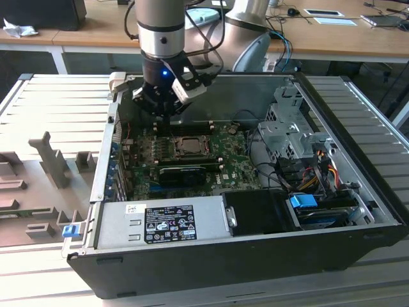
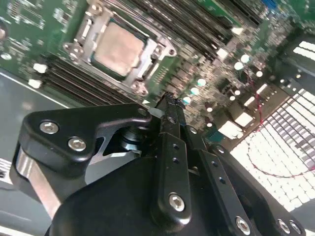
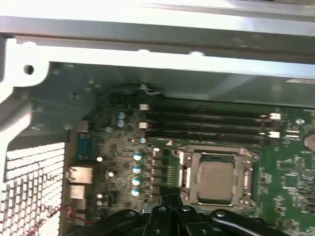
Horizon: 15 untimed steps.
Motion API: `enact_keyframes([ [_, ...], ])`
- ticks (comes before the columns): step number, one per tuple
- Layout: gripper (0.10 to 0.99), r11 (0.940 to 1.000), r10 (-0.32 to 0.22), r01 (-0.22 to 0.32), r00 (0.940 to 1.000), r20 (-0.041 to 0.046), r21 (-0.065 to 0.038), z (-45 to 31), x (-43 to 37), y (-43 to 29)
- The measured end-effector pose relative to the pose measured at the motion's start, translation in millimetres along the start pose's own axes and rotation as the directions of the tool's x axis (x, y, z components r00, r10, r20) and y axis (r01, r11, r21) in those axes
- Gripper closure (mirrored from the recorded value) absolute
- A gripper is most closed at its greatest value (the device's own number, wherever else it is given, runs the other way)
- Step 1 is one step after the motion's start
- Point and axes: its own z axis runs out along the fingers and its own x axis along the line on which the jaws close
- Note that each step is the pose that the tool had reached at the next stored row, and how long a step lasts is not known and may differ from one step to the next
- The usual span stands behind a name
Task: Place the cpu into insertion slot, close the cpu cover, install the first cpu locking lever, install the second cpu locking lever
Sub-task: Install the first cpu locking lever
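I see the grey counter (image 1: pixel 38 102) with moulded fixtures (image 1: pixel 54 160) on the exterior view's left. The open case (image 1: pixel 255 256) lies beside them. My gripper (image 1: pixel 160 109) hangs near the case's far wall, above the board, with the fingers (image 2: pixel 167 105) clenched on nothing. The cpu (image 2: pixel 120 49) sits in the slot (image 2: pixel 112 73), with the cover (image 2: pixel 160 49) down on its edges. At the right, a drive cage (image 1: pixel 287 128) and cables (image 1: pixel 313 169) crowd the case.

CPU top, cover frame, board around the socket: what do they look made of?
cpu: likely a metal top, matte silvery-grey with a soft, dull sheen.
cpu cover: seemingly thin stamped metal, brighter silver, with glints along its edges and corners.
Board around the socket: green coated circuit laminate, judging by its colour and the small soldered parts on it; the exact material can't be told.
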Motion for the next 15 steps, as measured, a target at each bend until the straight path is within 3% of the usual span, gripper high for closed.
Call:
enact_keyframes([
  [3, 0.980, 1.0000, -0.001, 0.001, 1.0000, 0.0006, 0.000, 2.1, 8.1, 1.5],
  [9, 0.980, 1.0000, -0.002, 0.002, 1.0000, 0.0005, 0.000, 7.5, 16.1, 9.9],
  [15, 0.980, 1.0000, -0.002, 0.002, 1.0000, 0.0004, 0.000, 12.6, 16.0, 28.8],
])
